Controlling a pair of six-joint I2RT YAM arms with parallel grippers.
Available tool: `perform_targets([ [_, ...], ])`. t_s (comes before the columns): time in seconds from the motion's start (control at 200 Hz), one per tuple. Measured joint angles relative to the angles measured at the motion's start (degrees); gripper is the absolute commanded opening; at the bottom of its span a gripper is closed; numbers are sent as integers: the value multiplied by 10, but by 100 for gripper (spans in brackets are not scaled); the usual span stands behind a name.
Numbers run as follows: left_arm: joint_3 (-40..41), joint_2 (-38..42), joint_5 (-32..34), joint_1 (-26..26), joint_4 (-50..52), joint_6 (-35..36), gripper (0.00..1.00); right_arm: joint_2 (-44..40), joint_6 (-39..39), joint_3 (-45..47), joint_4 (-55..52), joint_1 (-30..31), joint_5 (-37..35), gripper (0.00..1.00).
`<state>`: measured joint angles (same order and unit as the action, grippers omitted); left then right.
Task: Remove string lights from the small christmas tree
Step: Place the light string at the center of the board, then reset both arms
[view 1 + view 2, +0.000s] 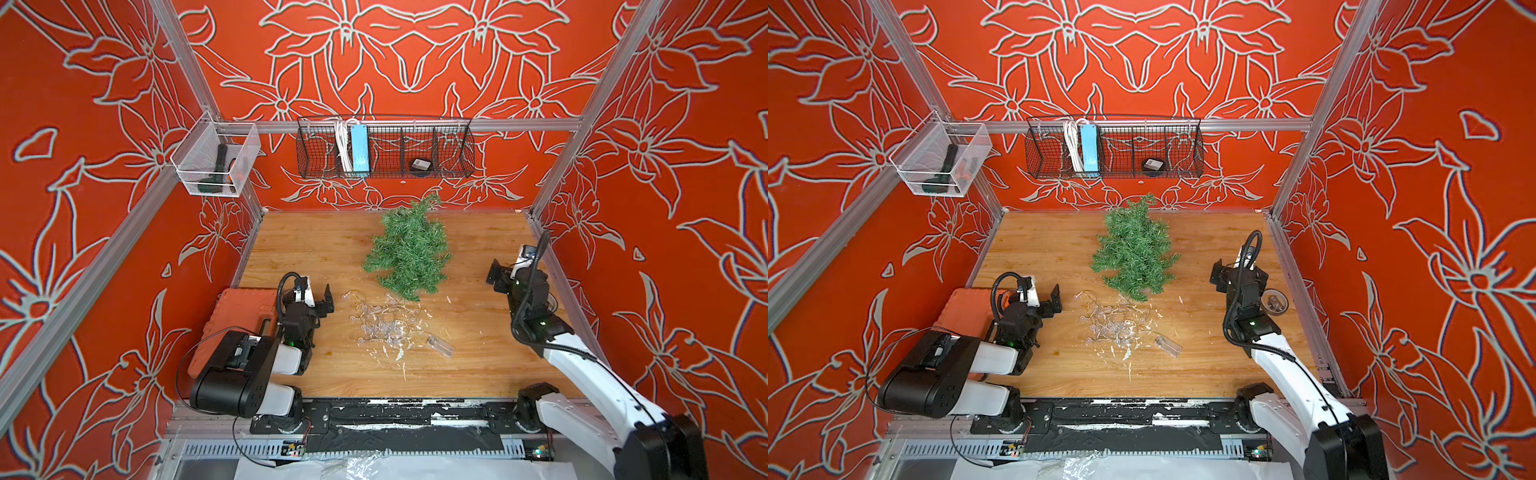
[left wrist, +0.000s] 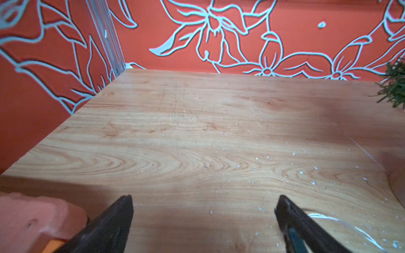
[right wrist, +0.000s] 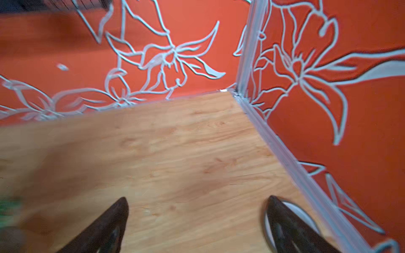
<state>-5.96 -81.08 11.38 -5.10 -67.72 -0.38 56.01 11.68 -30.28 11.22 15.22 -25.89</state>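
Observation:
The small christmas tree stands upright on the wooden table, its pointed top up. The string lights lie in a loose tangle on the table just in front of the tree's base, ending in a clear battery box. My left gripper hovers open to the left of the tangle, holding nothing. My right gripper is open and empty, right of the tree. A tip of the tree shows in the left wrist view.
An orange case lies by the left arm. A small light grey bowl sits near the right wall beside the right arm. A black wire basket and a clear bin hang on the walls. White flecks dot the table.

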Motion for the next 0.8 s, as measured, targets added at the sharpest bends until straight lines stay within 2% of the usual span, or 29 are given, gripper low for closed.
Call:
perform_targets([
  [0.095,0,0,2,0,-5,0,99,57,-55,28,55,-26,-36,98],
  [0.19,0,0,3,0,-5,0,99,104,-79,74,123,-46,-40,98],
  [0.39,0,0,5,0,-5,0,99,233,-111,114,245,-64,21,98],
  [0.455,0,0,5,0,-5,0,99,238,-112,113,253,-82,59,98],
  [0.545,0,0,5,0,-5,0,99,250,-115,125,322,-105,99,98],
  [0.801,0,0,5,0,-5,0,99,254,-117,126,344,-107,131,98],
])
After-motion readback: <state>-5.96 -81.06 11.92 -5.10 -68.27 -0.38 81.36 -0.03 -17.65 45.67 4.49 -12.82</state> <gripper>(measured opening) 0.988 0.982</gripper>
